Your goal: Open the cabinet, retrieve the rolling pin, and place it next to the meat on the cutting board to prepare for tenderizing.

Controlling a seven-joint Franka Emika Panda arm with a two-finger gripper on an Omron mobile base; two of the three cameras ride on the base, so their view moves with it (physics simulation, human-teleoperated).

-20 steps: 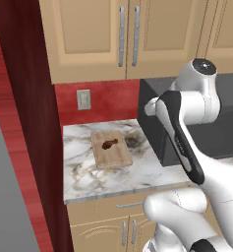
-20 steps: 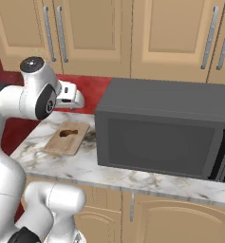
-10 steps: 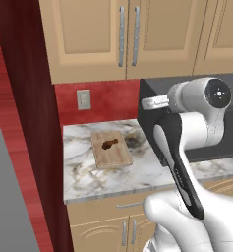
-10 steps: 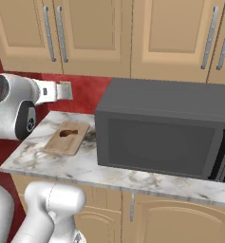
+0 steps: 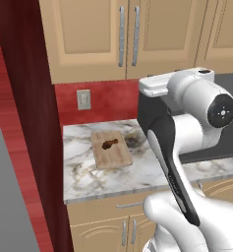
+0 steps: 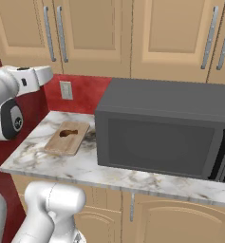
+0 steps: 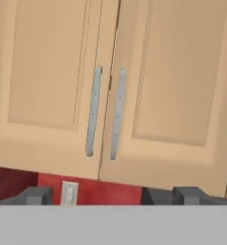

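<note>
The cabinet (image 7: pixel 48 76) stands in front of my gripper (image 7: pixel 112 196), both doors shut, with two long silver handles (image 7: pixel 92 112) side by side at the middle seam. The gripper's fingertips (image 7: pixel 36 196) stand far apart with nothing between them: it is open. My hand (image 5: pixel 154 84) hangs in the air below the cabinet (image 5: pixel 88 39) and short of it, above the counter. On the counter lies the cutting board (image 5: pixel 111 150) with the dark-brown meat (image 5: pixel 109 144) on it. The right base view gives the board (image 6: pixel 66 138) left of the microwave. The rolling pin is out of view.
A dark grey microwave (image 6: pixel 161 128) fills the counter right of the board. A wall outlet (image 5: pixel 83 99) sits on the red backsplash. A tall dark-red panel (image 5: pixel 24 123) bounds the counter on the left. Another wall cabinet (image 5: pixel 226 34) hangs at the right.
My arm has swung: the elbow has come nearer to the cameras, and the hand has risen and drawn back from the counter, facing the cabinet doors. The gripper stays open. Board and meat have not moved.
</note>
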